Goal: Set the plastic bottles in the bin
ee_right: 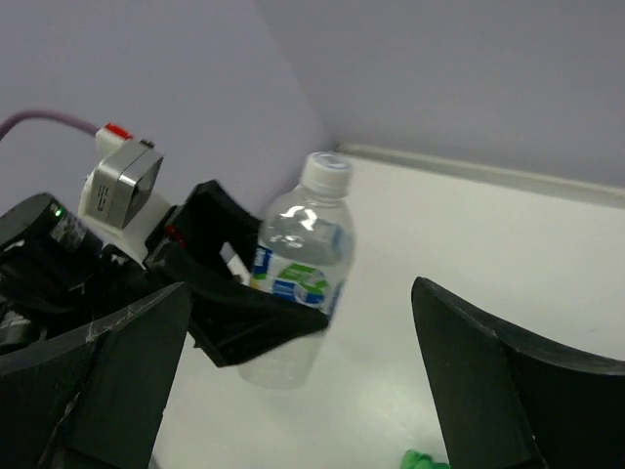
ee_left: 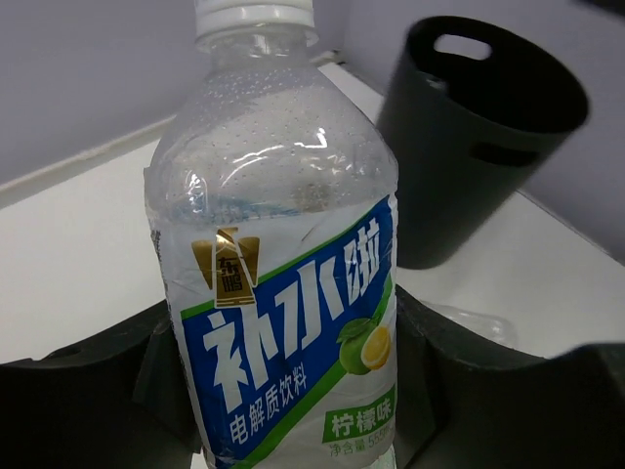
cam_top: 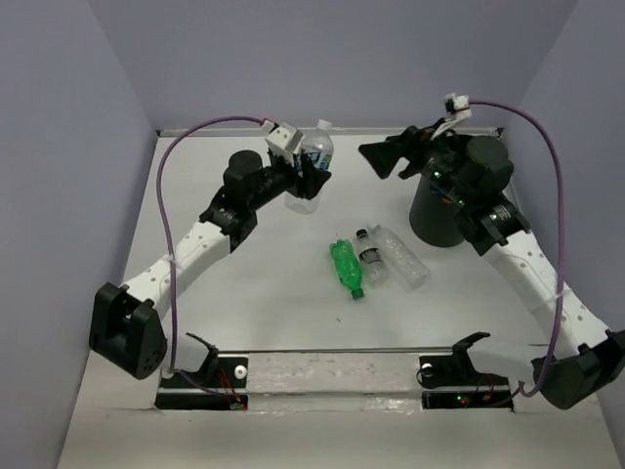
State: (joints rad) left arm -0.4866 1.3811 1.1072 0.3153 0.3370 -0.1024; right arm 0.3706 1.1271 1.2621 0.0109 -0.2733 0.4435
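**A:** Which hand is carrying something?

**B:** The left hand (cam_top: 309, 181) is gripping a clear bottle (cam_top: 315, 149) with a white, green and blue label. Its fingers are pressing on the middle from both sides. This is happening toward the far side of the worktop (cam_top: 273, 313). The base is clear of the surface.

**A:** How is the bottle sitting in the grip?

**B:** It is standing upright, with its long axis vertical and its white cap pointing up.

**A:** Where is the bin from there?

**B:** The bin (cam_top: 437, 223) is standing upright, well apart from the bottle, on the left hand's right side. Its mouth is facing up, and the right arm is covering part of the rim in the overhead view. I judge the bottle is going to be handed over to the right hand.

**A:** What is the right hand doing?

**B:** The right hand (cam_top: 387, 153) is hovering between the bottle and the bin. Its fingers are spread wide and it is gripping nothing. It is about to take the bottle from the left hand.

**A:** And the other bottles?

**B:** Three are lying on their sides mid-worktop, near the bin. The green bottle (cam_top: 347, 269) is pointing its cap toward the arm bases. The dark-capped bottle (cam_top: 371, 256) is pointing away, and another clear bottle (cam_top: 402, 259) is lying just beside it.
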